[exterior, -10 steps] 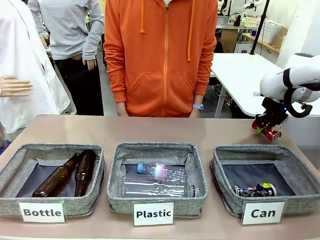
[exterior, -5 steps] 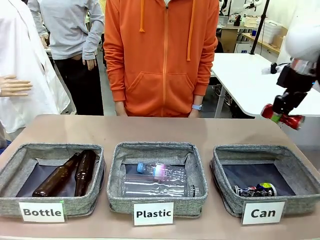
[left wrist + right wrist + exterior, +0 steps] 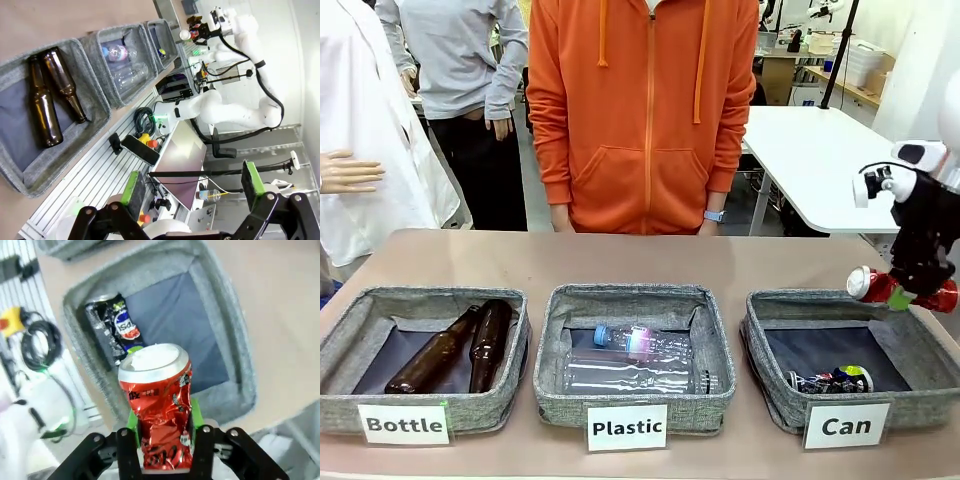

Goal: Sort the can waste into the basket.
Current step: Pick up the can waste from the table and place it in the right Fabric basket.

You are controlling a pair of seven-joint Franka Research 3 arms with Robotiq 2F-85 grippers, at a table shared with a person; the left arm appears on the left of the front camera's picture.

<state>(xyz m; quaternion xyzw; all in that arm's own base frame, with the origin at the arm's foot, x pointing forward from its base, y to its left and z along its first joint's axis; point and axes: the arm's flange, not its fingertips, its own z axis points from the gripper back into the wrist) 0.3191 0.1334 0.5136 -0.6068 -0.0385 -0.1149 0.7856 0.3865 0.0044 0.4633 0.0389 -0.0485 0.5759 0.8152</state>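
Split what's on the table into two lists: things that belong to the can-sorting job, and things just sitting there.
Belongs to the job:
- red can, held in the right end effector
- black can, already in its basket
- Can basket

Just sitting there:
- Plastic basket with clear bottles
- Bottle basket with brown bottles

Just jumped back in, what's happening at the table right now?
The right pincer is shut on the crushed red can and holds it above the far right edge of the Can basket. The black can already lies inside that basket. The left pincer is open with nothing in it, off to the side by the Bottle basket. A person in an orange hoodie stands at the far side, not touching anything.
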